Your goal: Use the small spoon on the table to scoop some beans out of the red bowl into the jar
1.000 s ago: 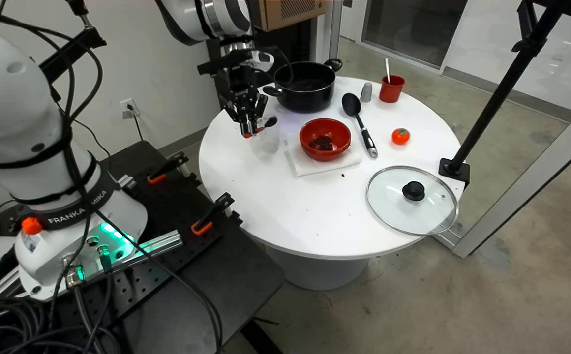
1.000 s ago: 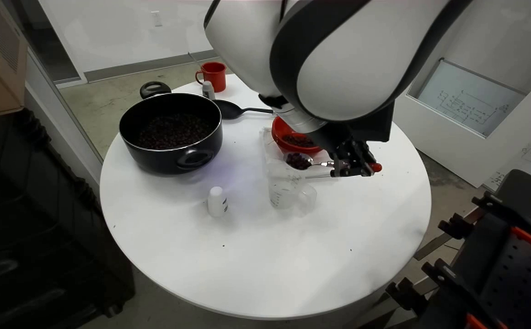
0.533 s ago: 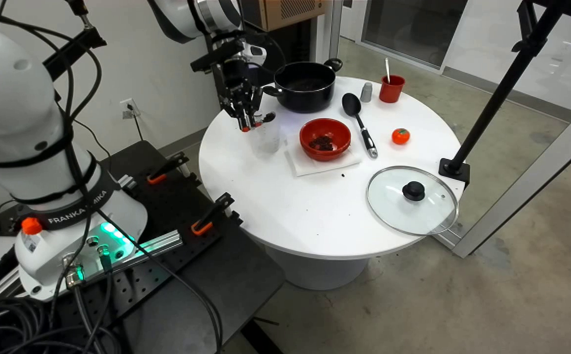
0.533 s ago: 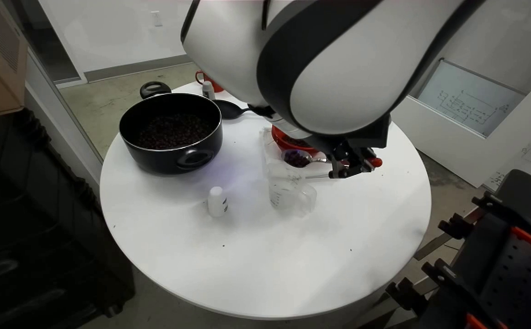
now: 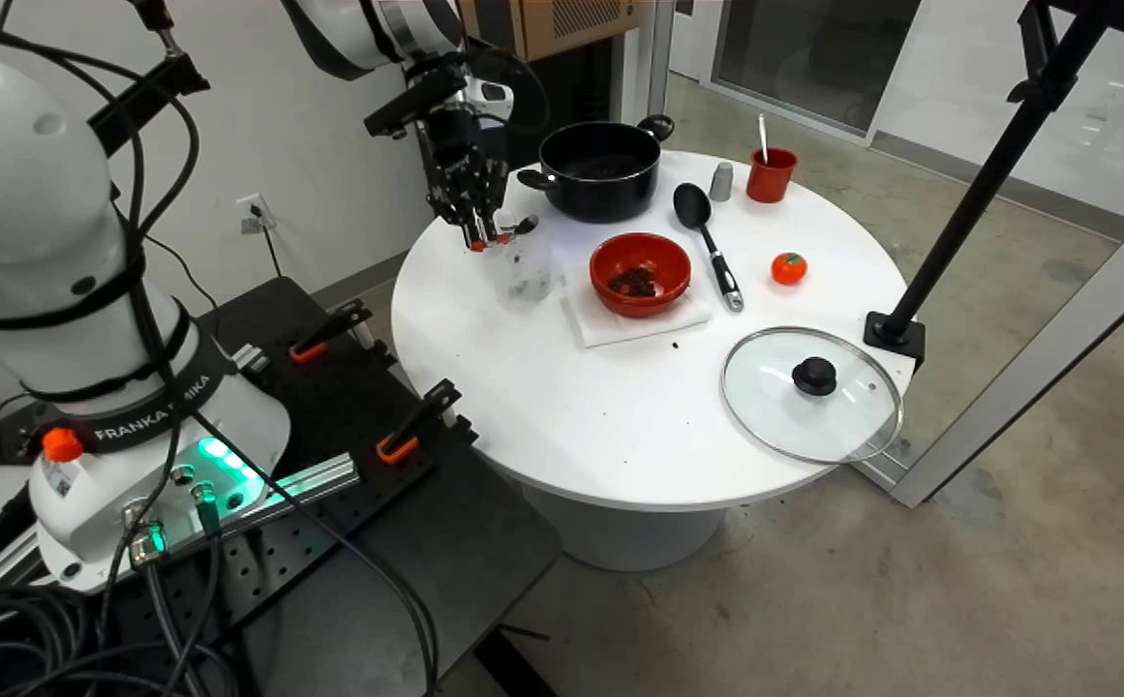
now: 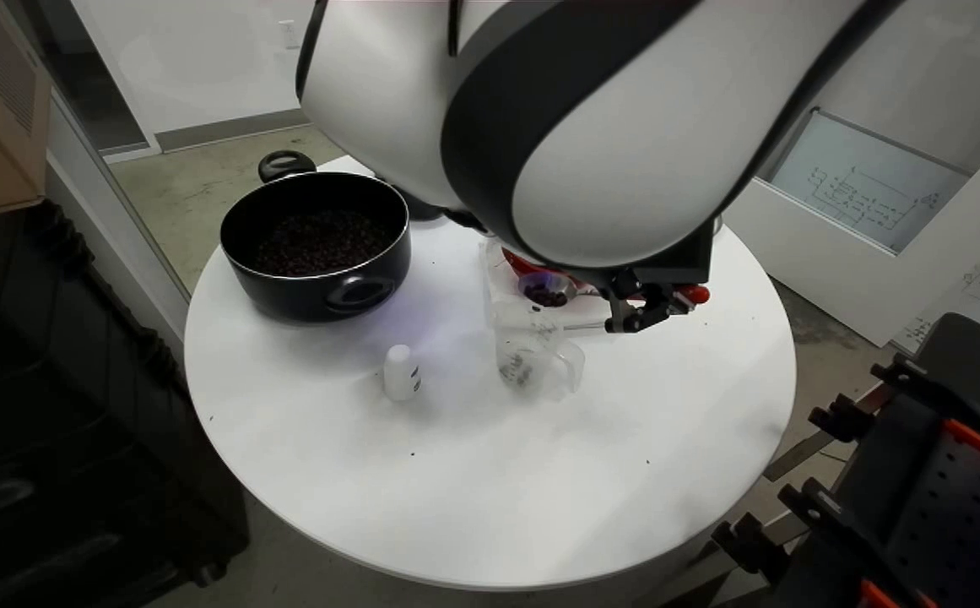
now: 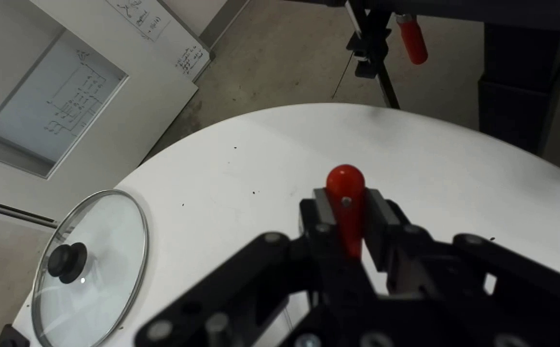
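end effector (image 7: 348, 209): gripped the small spoon (image 7: 346, 184)
small spoon: hung over the jar (image 6: 532, 342)
beans (image 6: 545, 296): showed in both
desk (image 5: 532, 407): lid (image 5: 799, 409) poked past its edge

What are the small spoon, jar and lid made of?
Small spoon: glossy red handle with a small highlight, likely plastic or painted; head probably metal, from its silvery sheen.
Jar: see-through, faintly hazy walls; glass or plastic, can't tell.
Lid: probably smooth clear glass, since the table shows through; thin grey rim looks like metal.
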Motion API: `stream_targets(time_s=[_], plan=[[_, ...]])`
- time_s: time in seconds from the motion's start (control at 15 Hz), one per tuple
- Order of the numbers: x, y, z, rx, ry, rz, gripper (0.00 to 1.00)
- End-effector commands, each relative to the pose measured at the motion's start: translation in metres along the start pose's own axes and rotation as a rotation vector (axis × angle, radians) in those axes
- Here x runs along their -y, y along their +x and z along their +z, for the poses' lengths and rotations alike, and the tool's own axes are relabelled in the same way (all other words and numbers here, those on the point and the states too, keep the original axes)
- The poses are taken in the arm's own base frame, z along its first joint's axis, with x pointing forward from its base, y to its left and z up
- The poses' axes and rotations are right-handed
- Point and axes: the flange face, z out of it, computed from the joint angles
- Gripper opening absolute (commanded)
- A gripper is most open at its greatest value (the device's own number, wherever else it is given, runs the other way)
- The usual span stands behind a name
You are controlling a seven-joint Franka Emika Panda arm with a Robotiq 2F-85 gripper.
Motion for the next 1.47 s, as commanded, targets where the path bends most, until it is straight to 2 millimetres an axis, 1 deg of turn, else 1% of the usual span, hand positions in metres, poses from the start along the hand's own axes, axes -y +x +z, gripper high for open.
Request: stream_targets(time_s=[0.0,0.6,1.07,1.4], plan=[[-0.001,0.003,-0.001,0.024,-0.044,0.023,0.05],[-0.004,0.009,0.003,0.034,-0.079,0.073,0.05],[0.0,0.014,0.006,0.057,-0.112,0.101,0.05],[0.004,0.016,0.002,0.063,-0.134,0.108,0.05]])
